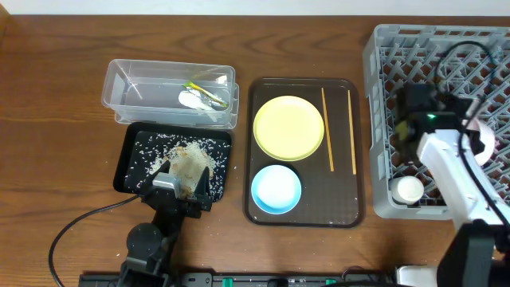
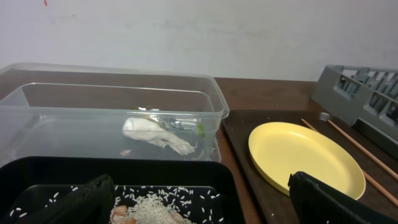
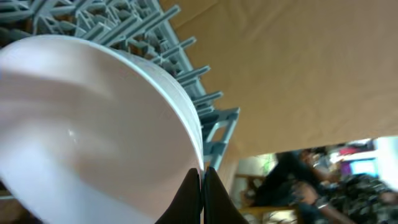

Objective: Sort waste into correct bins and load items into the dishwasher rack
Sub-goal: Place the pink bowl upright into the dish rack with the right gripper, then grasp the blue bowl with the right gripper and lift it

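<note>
The right end effector is clenched on the rim of a pinkish-white bowl over the grey rack, near a white cup in the rack's corner. Well left of the rack, the left end effector hangs released above a black tray of rice.

Brown wood-grain counter across the whole overhead view, with darker streaks running from the left edge to the right. Flat on it, a little right of the middle and nearer the front edge than the back, a dark brown serving tray, rectangular with rounded corners and a low raised rim, long sides running front to back. Behind the back edge in the left wrist view, a plain white wall; in the right wrist view, a smooth tan surface and blurred clutter at the lower right.
</note>
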